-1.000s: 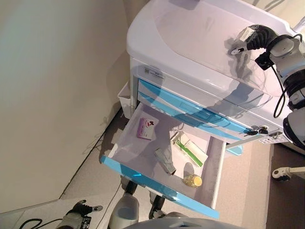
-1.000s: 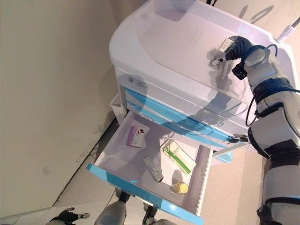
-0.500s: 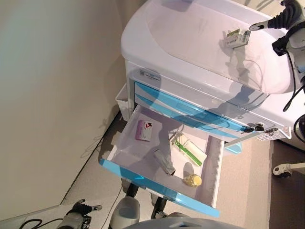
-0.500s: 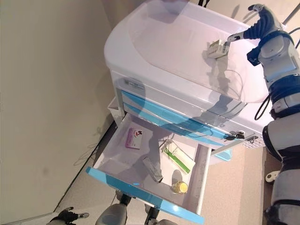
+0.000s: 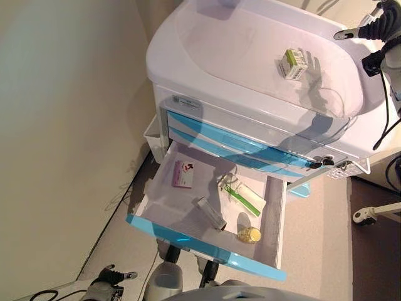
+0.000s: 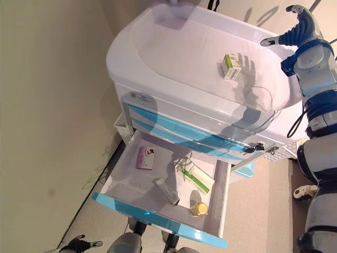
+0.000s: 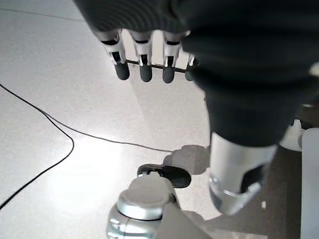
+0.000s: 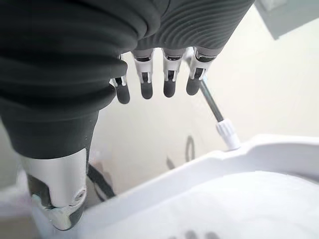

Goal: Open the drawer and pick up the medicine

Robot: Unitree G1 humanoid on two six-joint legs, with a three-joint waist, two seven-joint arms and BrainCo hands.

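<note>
Now a small green-and-white medicine box [image 5: 294,63] lies on the white cart top [image 5: 238,44]; right hand [image 6: 295,29] spread and empty beside it; wrist view shows left hand [image 7: 144,59] empty, fingers relaxed.

A white medical cart [image 5: 250,56] stands against a plain beige wall [image 5: 62,125] on a speckled grey floor [image 5: 313,226].

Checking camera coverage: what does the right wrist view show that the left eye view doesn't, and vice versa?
Only the right wrist view: the right hand's fingers from close, straight and empty, beside a thin metal pole.

Only the left eye view: the small green-and-white medicine box on the cart top, the open blue-fronted drawer with a pink box, and the left hand low by the floor.

Both: the right hand and the white medical cart.
</note>
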